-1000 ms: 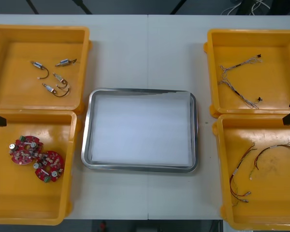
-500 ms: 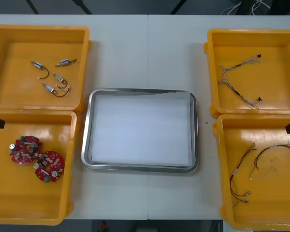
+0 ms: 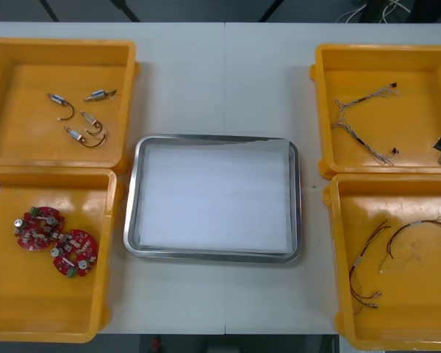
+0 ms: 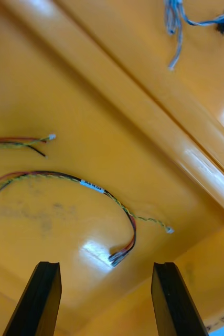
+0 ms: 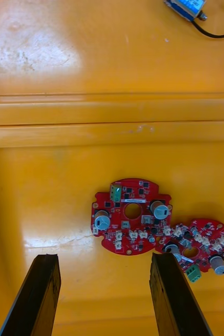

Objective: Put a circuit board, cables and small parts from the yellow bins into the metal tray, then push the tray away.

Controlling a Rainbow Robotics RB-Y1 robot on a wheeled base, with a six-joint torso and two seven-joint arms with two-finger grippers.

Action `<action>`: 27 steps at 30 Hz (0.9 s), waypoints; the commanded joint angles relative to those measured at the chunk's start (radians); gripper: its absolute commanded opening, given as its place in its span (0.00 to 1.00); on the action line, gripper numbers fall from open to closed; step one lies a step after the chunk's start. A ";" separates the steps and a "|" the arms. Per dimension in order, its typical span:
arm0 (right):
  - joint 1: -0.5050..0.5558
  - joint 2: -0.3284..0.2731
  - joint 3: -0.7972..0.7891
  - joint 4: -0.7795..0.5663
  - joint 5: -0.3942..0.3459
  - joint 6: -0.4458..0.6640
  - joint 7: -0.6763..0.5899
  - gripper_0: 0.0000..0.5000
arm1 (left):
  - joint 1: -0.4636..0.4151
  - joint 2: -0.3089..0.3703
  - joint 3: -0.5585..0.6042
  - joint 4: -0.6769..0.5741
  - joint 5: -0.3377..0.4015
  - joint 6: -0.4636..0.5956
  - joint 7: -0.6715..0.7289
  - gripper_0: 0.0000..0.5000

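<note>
metal tray (image 3: pixel 214 198): white inside, mid-table, well apart from both grippers, with the yellow bins on either side.
circuit boards (image 5: pixel 132 215): two round red ones, edges touching, on the floor of the near left bin (image 3: pixel 29 309). One lies just past the left gripper's fingertips, in line with the gap. The other sits close off the tip of one finger.
left gripper (image 5: pixel 104 260): poised over those boards, fingers spread wide, gripping nothing.
red and yellow cables (image 4: pixel 91 185): on the floor of the near right bin (image 3: pixel 419 309). One long curved cable has its connector end just ahead of the right gripper's gap. A second lies farther out.
right gripper (image 4: pixel 106 265): hanging above that bin's floor, fingers wide apart, nothing between them.
blue and white cable (image 4: pixel 174 21): in the far right bin (image 3: pixel 419 73), over the bin walls from the right gripper.
small metal parts (image 3: pixel 81 118): a scatter in the far left bin (image 3: pixel 29 66), beyond the wall ahead of the left gripper.
table (image 3: pixel 220 81): light, carrying everything.
</note>
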 commanded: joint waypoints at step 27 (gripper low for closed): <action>0.202 -0.037 0.021 0.008 -0.065 -0.385 0.596 1.00 | 0.016 0.055 -0.177 0.101 -0.110 -0.154 0.047 1.00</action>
